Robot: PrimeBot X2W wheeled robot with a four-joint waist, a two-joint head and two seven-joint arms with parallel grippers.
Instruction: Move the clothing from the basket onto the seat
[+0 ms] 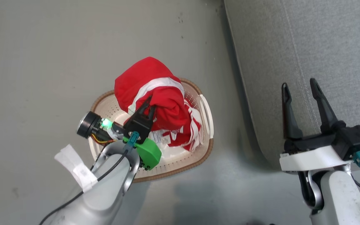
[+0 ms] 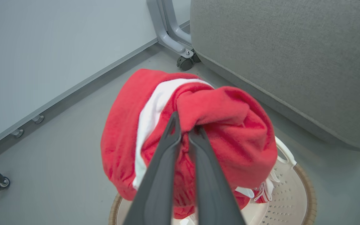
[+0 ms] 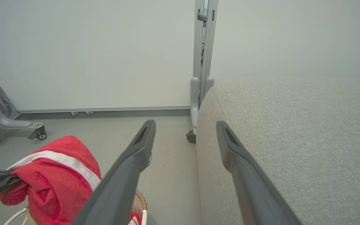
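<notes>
A red garment with a white stripe [image 1: 150,84] hangs bunched above the cream basket [image 1: 206,112], pinched by my left gripper [image 1: 151,101], which is shut on it. The left wrist view shows the same clothing [image 2: 230,125] draped over the closed left gripper [image 2: 186,125], with the basket [image 2: 295,200] below. A second red-and-white garment [image 1: 192,131] lies inside the basket. My right gripper [image 1: 298,87] is open and empty, held over the edge of the grey seat [image 1: 323,40]. In the right wrist view the right gripper [image 3: 184,128] spans the seat's [image 3: 292,140] corner, with the clothing [image 3: 52,184] at the lower left.
The basket stands on grey floor [image 1: 42,62] just left of the seat. A pale wheeled board stands behind, and a grey metal frame leg on a caster [image 2: 184,62] stands by the seat's far corner. Another caster [image 3: 39,135] sits at the left.
</notes>
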